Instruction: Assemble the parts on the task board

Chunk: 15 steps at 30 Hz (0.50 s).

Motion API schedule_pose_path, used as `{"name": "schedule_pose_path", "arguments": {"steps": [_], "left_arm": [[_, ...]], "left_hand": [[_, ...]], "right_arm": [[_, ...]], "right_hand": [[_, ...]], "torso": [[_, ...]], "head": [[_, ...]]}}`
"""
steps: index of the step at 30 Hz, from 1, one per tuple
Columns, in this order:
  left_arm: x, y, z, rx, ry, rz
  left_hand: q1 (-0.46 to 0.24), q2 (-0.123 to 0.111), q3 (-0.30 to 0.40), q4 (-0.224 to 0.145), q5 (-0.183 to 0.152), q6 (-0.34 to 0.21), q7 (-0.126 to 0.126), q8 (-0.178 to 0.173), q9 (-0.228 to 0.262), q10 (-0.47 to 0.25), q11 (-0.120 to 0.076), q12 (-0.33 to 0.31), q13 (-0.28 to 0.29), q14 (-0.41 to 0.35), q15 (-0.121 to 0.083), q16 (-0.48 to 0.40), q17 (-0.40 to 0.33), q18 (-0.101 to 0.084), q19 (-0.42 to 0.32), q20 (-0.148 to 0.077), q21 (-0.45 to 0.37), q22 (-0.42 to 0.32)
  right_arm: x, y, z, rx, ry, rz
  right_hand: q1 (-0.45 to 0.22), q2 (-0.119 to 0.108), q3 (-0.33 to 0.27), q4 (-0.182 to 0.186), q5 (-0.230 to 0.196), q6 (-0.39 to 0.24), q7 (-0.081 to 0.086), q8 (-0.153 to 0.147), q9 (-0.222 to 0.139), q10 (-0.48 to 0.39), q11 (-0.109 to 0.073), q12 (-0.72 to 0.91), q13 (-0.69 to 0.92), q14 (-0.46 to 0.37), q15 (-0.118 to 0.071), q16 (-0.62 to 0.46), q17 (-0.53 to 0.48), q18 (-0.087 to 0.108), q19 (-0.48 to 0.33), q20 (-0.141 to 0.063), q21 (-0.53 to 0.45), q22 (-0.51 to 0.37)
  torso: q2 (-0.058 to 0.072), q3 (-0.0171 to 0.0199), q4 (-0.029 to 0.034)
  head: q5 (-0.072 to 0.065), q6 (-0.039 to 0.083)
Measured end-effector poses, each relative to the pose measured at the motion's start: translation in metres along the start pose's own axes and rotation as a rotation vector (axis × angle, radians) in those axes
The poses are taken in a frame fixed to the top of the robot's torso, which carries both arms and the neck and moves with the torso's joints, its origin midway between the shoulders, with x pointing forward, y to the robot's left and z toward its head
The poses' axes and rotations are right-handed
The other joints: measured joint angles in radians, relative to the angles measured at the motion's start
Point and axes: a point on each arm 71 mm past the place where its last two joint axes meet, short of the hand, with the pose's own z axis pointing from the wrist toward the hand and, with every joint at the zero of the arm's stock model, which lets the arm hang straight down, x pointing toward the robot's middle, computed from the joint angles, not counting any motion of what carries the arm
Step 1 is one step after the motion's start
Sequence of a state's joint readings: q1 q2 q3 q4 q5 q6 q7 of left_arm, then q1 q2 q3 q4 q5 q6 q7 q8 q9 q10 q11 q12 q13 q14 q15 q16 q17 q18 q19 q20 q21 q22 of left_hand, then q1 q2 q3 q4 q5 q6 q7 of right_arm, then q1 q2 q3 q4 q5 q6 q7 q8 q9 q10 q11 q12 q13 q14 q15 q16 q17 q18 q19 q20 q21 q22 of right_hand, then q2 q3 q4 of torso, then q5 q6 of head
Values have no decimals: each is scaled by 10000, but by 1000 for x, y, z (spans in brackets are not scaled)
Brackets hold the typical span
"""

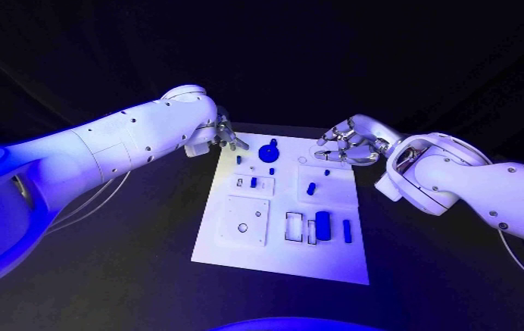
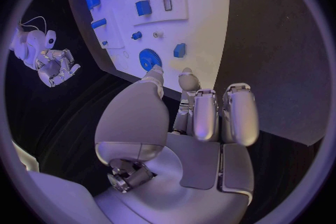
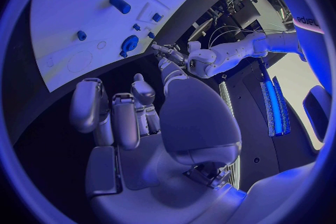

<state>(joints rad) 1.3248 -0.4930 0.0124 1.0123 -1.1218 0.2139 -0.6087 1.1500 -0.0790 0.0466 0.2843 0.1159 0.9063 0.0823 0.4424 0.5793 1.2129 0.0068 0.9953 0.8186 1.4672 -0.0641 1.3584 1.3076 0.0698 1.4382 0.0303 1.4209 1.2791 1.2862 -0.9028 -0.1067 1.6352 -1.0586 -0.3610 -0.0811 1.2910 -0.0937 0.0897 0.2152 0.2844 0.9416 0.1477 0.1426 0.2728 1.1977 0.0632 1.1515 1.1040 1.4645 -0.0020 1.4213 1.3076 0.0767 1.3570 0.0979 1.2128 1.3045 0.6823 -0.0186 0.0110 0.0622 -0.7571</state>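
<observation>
The white task board (image 1: 282, 249) lies in the middle of the black table. A round blue gear (image 1: 269, 151) stands near its far edge, and several small blue parts lie on it, among them a block (image 1: 322, 223) and a peg (image 1: 311, 188). My left hand (image 1: 224, 138) hovers at the board's far left corner, just left of the gear (image 2: 150, 59), fingers loosely bent and holding nothing. My right hand (image 1: 351, 145) hangs over the far right corner, fingers apart and empty. In the right wrist view its fingers (image 3: 122, 117) point towards the board (image 3: 84, 17) and the gear (image 3: 129, 43).
Black table surface surrounds the board on every side. A raised white square plate (image 1: 246, 221) and framed slots (image 1: 297, 226) occupy the board's near half. The right hand (image 2: 52, 61) appears across the board in the left wrist view, and the left hand (image 3: 170, 55) in the right wrist view.
</observation>
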Motion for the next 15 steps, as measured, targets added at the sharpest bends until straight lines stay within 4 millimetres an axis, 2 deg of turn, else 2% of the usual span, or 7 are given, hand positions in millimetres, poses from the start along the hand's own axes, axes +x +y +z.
{"name": "schedule_pose_path", "arguments": {"steps": [15], "left_arm": [[6, 5, 5, -213, 211, 296]], "left_hand": [[52, 52, -69, 14, 0, 19, -20, 0, -82, 0, 0, 0, -20, 0, -1, 0, -1, 0, 0, 0, 0, -13]], "right_arm": [[0, 0, 0, 3, -4, 3]], "right_hand": [[0, 0, 0, 0, 0, 0, 0, 0, 3, 1, 1, 0, 0, 0, 0, 0, -1, 0, 0, 0, 1, -10]], "torso": [[-2, 6, 4]], "head": [[5, -17]]}}
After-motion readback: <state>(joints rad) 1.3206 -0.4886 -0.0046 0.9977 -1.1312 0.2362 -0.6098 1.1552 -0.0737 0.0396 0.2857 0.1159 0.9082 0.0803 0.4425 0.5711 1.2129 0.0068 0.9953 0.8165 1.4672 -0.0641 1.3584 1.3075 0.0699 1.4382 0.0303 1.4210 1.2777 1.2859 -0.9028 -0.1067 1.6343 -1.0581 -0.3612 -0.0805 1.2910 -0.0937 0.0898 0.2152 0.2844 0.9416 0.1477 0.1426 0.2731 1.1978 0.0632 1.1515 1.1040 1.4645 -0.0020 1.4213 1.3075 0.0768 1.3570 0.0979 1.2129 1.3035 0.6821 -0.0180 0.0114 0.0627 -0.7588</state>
